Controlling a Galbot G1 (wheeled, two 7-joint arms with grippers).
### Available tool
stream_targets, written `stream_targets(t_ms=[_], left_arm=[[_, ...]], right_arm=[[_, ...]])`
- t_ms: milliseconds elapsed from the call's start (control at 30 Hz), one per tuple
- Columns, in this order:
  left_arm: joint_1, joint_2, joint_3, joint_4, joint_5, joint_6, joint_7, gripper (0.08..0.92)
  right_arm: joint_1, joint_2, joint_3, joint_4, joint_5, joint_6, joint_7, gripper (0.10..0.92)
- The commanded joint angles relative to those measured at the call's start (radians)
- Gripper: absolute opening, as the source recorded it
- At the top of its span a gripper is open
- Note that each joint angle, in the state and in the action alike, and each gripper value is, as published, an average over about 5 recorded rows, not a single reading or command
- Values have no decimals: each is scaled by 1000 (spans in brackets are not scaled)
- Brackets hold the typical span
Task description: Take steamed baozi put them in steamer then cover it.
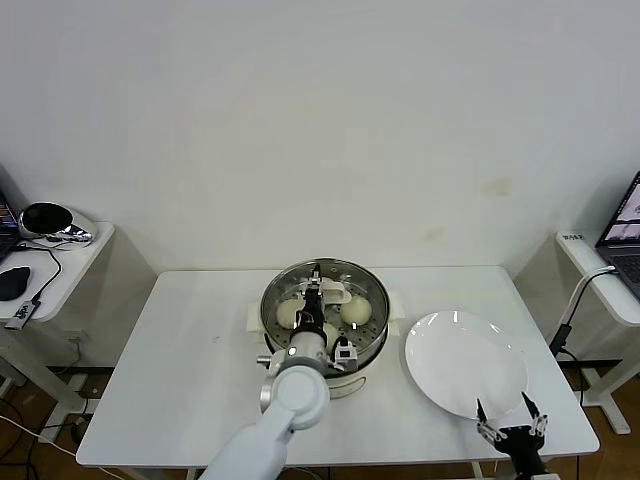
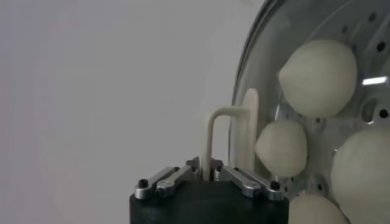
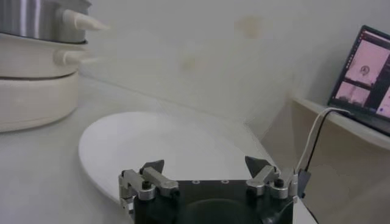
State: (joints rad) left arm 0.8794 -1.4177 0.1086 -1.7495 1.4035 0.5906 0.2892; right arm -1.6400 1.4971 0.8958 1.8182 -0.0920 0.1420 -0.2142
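Observation:
The steamer [image 1: 373,343] stands mid-table on its white base. Several cream-white baozi [image 1: 356,310] lie on its perforated tray; they also show through glass in the left wrist view [image 2: 318,76]. The clear glass cover [image 2: 247,58] lies over the steamer. I cannot tell whether it rests on the rim. My left gripper [image 1: 316,300] is above the steamer, opening around the cover's cream handle [image 2: 210,137]. My right gripper [image 1: 511,418] is open and empty at the table's front right edge, and it also shows in the right wrist view [image 3: 206,164].
An empty white plate [image 1: 465,365] lies right of the steamer, just beyond the right gripper. A side table with a black mouse [image 1: 12,283] stands at the left. A shelf with a laptop [image 1: 628,235] and a cable stands at the right.

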Motion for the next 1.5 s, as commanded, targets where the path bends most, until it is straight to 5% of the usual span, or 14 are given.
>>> stream_targets(t_ms=[33, 533, 667, 867, 1133, 1500], left_arm=[[29, 6, -1, -53, -35, 0, -15, 425], [291, 160, -113, -407, -411, -57, -142, 812], [427, 252, -213, -539, -793, -92, -282, 822], [738, 239, -493, -534, -1381, -502, -476, 823], [995, 209, -587, -515, -1659, -634, -506, 823], [982, 121, -591, -386, -1638, -649, -438, 823]], right_arm=[[-2, 1, -1, 3, -1, 0, 0, 823], [-4, 4, -9, -3, -7, 4, 1, 823], [-8, 1, -13, -10, -8, 15, 2, 823], [-21, -10, -43, -3, 26, 41, 7, 823], [-98, -90, -127, 54, 153, 65, -4, 823], [-150, -109, -200, 91, 184, 93, -9, 823]])
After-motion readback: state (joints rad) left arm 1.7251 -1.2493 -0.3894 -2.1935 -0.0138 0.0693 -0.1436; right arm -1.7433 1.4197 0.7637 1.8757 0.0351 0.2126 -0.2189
